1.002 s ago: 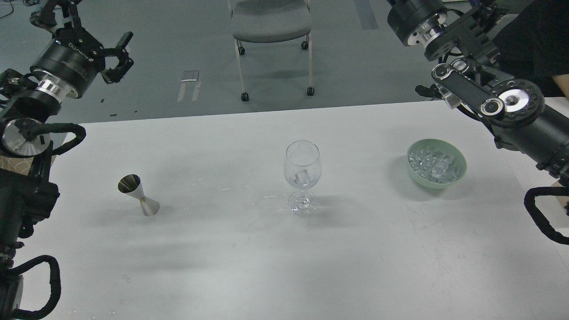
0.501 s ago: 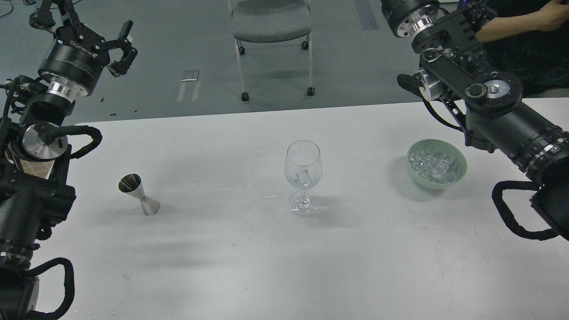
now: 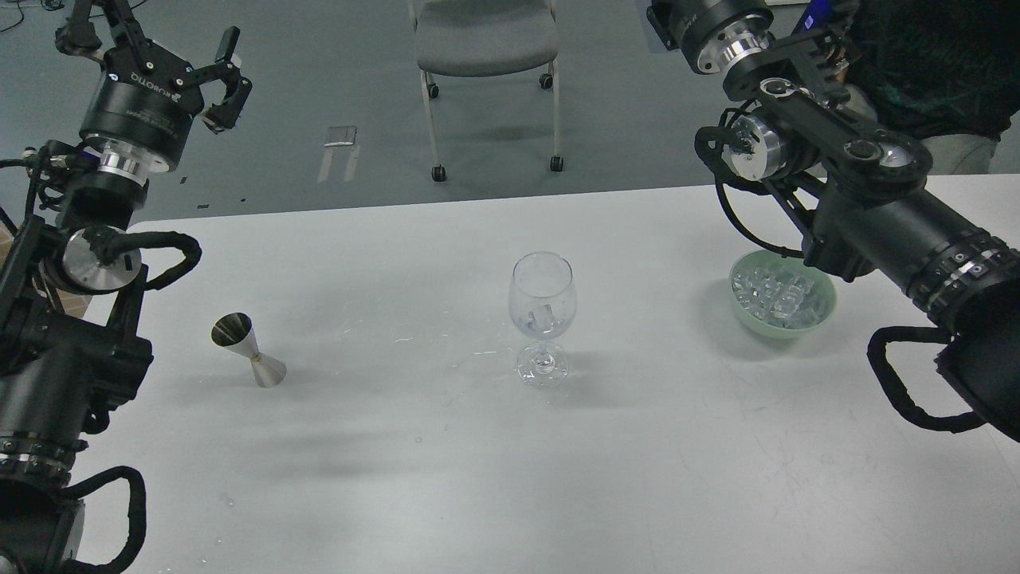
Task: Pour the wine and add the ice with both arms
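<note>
A clear wine glass stands at the table's middle with one ice cube in it. A green bowl at the right holds a pile of clear ice. A steel jigger stands at the left. My left gripper is high at the far left, beyond the table's far edge, fingers spread and empty. My right arm reaches over the bowl's far right side and runs up out of the top edge. Its gripper is out of view.
The white table fills the lower view. A grey wheeled chair stands on the floor beyond the far edge. A person in dark clothes is at the top right behind my right arm.
My right arm has swung left and now partly overlaps the bowl's far rim. My left arm has shifted right and up a little. Glass, bowl and jigger have not moved.
</note>
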`<state>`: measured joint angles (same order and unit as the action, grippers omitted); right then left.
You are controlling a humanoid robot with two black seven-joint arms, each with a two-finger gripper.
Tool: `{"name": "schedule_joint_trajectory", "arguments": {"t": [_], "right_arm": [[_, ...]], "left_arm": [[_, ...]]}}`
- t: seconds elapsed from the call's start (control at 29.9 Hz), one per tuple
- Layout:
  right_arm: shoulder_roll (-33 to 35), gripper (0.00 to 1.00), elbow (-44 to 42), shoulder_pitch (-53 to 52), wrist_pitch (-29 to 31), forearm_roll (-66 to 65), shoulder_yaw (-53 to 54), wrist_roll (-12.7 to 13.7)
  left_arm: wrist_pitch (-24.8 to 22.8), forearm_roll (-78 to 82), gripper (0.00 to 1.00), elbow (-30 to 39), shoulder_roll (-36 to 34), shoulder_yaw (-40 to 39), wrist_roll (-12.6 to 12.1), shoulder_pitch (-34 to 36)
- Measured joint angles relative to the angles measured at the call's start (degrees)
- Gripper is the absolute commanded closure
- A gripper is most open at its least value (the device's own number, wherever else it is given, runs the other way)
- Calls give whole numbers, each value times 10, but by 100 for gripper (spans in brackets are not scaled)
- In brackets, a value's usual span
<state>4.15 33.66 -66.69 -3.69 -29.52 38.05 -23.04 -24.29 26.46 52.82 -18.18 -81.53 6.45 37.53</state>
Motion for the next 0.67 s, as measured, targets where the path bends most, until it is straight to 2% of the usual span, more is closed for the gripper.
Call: {"name": "schedule_joint_trajectory", "arguments": {"t": [0.33, 0.5, 0.67], "right_arm": [[-12, 0, 3, 8, 3, 2, 1, -10], [-19, 0, 1, 8, 3, 3, 2, -10], [-22, 0, -2, 8, 3, 3, 2, -10]], "left_arm": [[7, 4, 2, -1, -3, 5, -6, 3], [45, 4, 2, -6, -18, 25, -7, 13], [63, 4, 2, -33, -15, 42, -6, 26]]}}
